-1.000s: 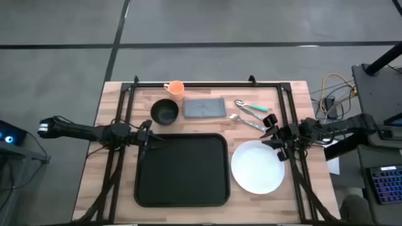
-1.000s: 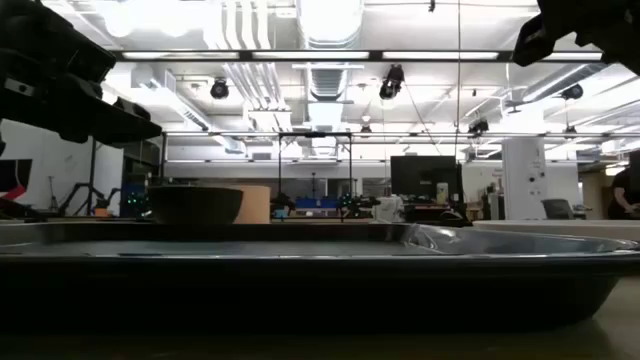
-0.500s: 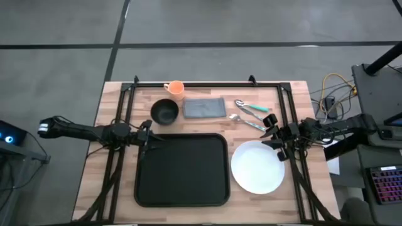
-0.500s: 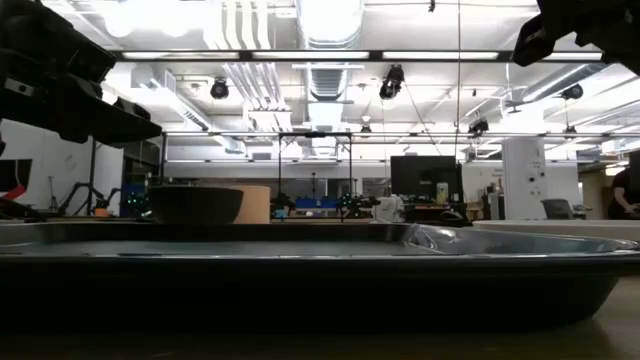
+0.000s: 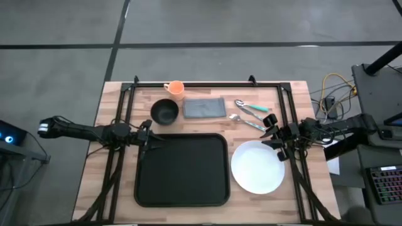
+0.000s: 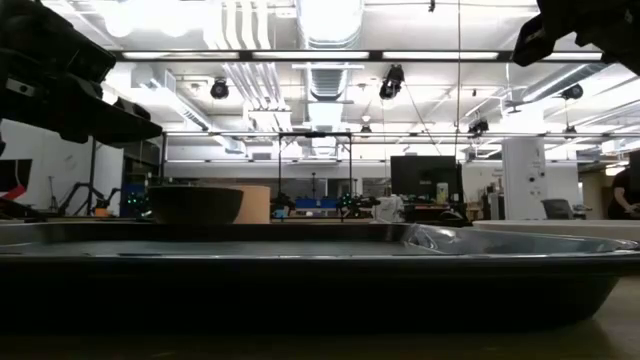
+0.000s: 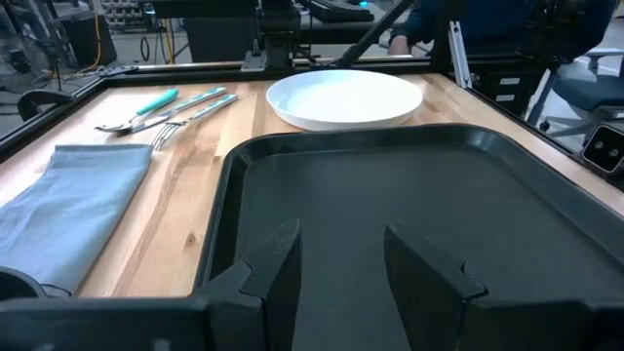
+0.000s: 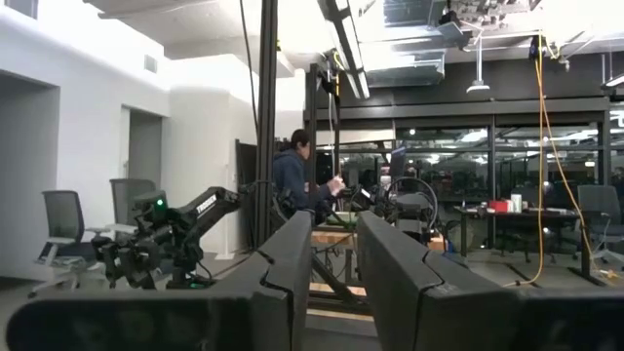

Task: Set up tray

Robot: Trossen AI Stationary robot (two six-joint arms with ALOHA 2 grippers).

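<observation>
**Inspector:** Your tray (image 5: 182, 169) lies flat at the near middle of the table (image 5: 113, 100), with nothing on it. The left gripper (image 5: 151, 139) hangs over the tray's far left corner, fingers (image 7: 278, 273) parted with bare tray floor showing in the gap, pinching nothing. The right gripper (image 5: 274, 133) sits above the far rim of the white plate (image 5: 257, 167), its fingers (image 8: 292, 258) close together with a narrow gap and nothing between them.

**Operator:** What could go wrong from here?

**Inspector:** In my judgement, the plate first. It is smooth and shallow, and your right fingers are set narrow; if you come down on the rim without spreading them, you will likely push it off toward the table edge rather than grip it. Second, the tray's raised rim: anything slid across could catch on it and tip. Third, both arms working over the tray at once could meet.

**Operator:** And the surroundings?

**Inspector:** Along the far side you have an orange cup (image 5: 175, 88), a dark bowl (image 5: 164, 112), a folded grey cloth (image 5: 204, 108) and teal-handled cutlery (image 5: 251, 113). The bowl stands just beyond the tray's far left corner, near your left gripper, so a careless swing could knock it. The cutlery lies flat close to your right gripper and will be awkward to pinch. The low view shows your left gripper clear above the tray. Beyond the table, a person stands in the room.
</observation>
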